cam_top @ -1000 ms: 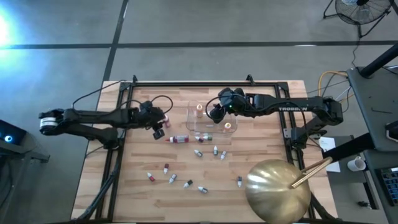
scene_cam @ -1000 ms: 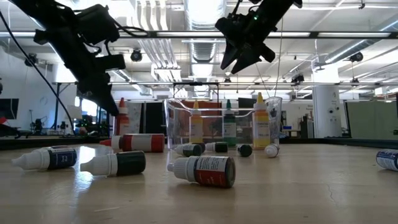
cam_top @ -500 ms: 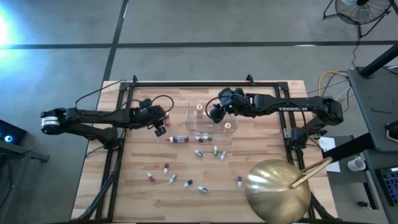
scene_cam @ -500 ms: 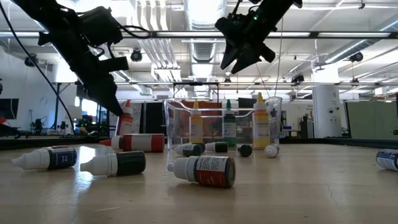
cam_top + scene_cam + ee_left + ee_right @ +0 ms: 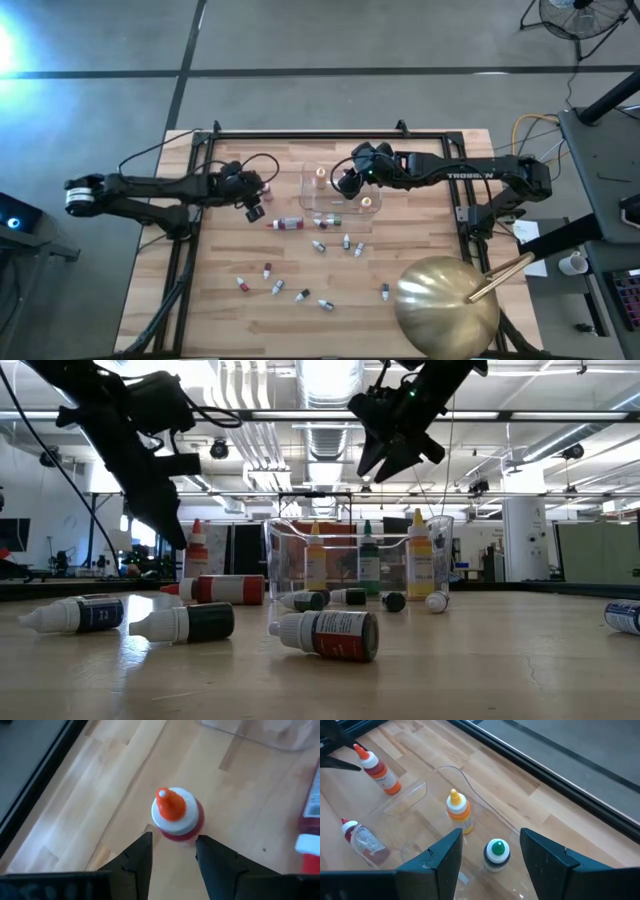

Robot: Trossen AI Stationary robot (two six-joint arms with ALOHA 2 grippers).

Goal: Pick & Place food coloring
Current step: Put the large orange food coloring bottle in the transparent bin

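A wooden table (image 5: 430,235) carries everything. A clear plastic tub (image 5: 309,196) stands near its middle, a red-capped bottle (image 5: 267,187) upright well to the tub's left, a longer red bottle (image 5: 287,223) lying just in front of it. More small bottles (image 5: 277,288) lie scattered across the near half. A big gold dome (image 5: 447,304) sits at the near right corner.

The wooden table (image 5: 420,270) stands on a gray floor (image 5: 300,40) with dark lines, a fan (image 5: 580,15) sits at 1 o'clock, and long bright lights (image 5: 325,380) hang from the ceiling.
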